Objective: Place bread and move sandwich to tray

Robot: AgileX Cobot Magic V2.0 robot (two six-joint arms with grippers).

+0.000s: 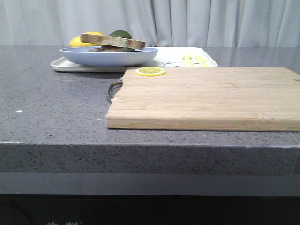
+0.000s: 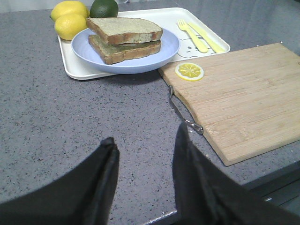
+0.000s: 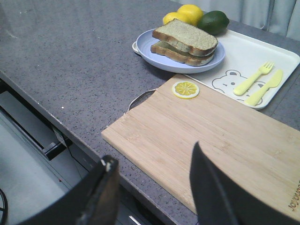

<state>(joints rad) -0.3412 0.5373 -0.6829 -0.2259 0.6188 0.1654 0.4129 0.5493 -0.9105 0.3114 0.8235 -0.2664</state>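
Two bread [image 2: 125,29] slices lie stacked on one blue plate [image 2: 154,61], which rests on one white tray [image 3: 243,56] near the far edge of the grey surface [image 2: 70,122]. Two lemons [image 2: 70,16] and one avocado [image 2: 104,8] sit at the tray's far corner; one fork [image 3: 253,77] and one knife [image 3: 265,86] lie on it. One cutting board [image 1: 206,96] with one lemon slice [image 1: 150,71] reaches the near edge. The surface's near left part lies bare. Left pincer [image 2: 143,150] and right pincer [image 3: 152,164] are both partly open, holding nothing.

Pale pleated curtain [image 1: 187,21] behind grey speckled counter [image 1: 51,108].
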